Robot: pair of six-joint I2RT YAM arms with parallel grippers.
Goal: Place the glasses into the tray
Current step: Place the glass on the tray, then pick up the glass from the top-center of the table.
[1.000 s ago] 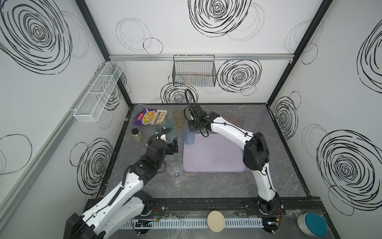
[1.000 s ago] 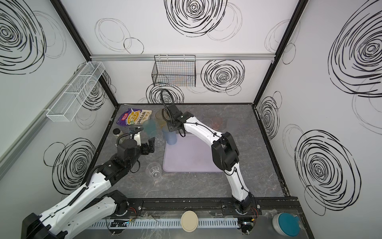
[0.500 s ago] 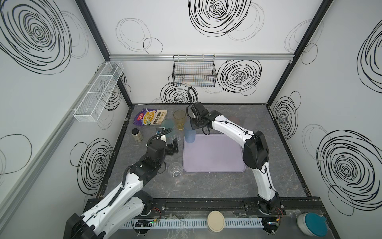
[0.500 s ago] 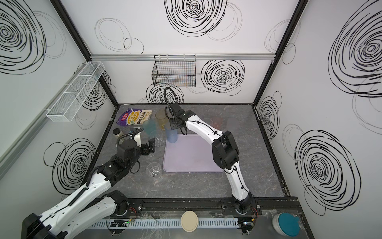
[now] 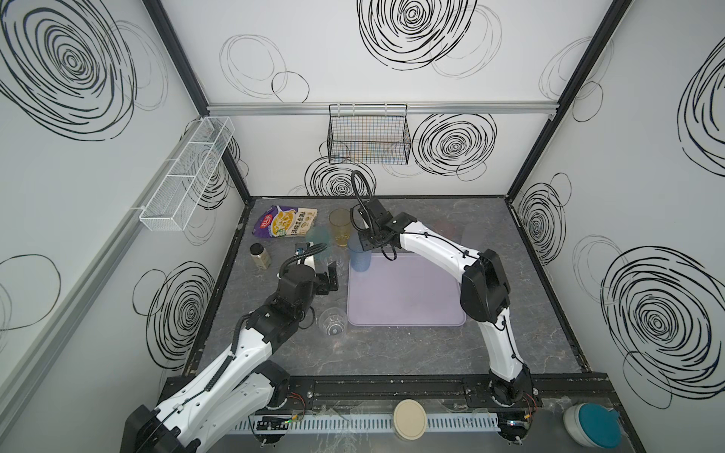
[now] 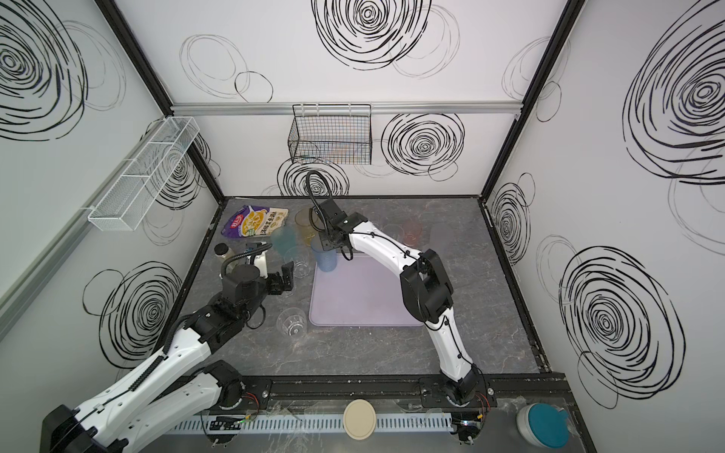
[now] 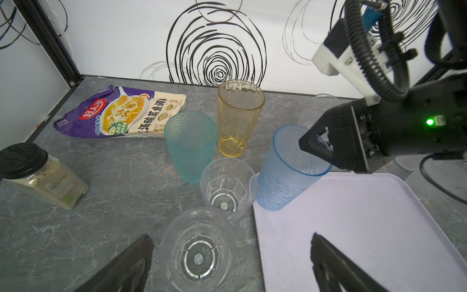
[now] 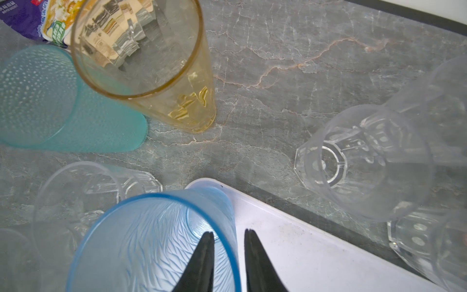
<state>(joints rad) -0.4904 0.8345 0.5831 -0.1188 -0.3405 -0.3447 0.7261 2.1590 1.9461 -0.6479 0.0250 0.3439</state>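
Over at the far left corner of the flat pale lavender tray [image 5: 408, 298], with its rounded corners and low rim, stands the tall see-through blue tumbler [image 7: 285, 177], feathery ribbed texture all over, base on the tray. The right gripper [image 8: 228, 232] has one black finger down inside it and one outside. The jaws are a little apart with a sliver of gap either side of the wall, so it's straddling the rim, not pinching it. Can't tell if the glass really leans or that's just the camera angle. Just off the tray's far left stand a dimpled teal tumbler [image 7: 189, 144] and a smooth amber tumbler [image 7: 238, 113] with a faceted base. The left gripper [image 7: 231, 237] is spread wide, fingers either side of a short clear faceted tumbler [image 7: 198, 252]. A second short clear tumbler [image 7: 225, 187] is just beside the blue one. Further left on the grey marbled tabletop [image 5: 392, 353] are a crinkly purple-and-cream food pouch [image 7: 118, 113] and a small dark-lidded jar [image 7: 38, 174] of beige stuff. Beyond the tray's far edge, clear faceted tumblers [image 8: 366, 161] are partly cut off in the right wrist view and barely show in both top views.
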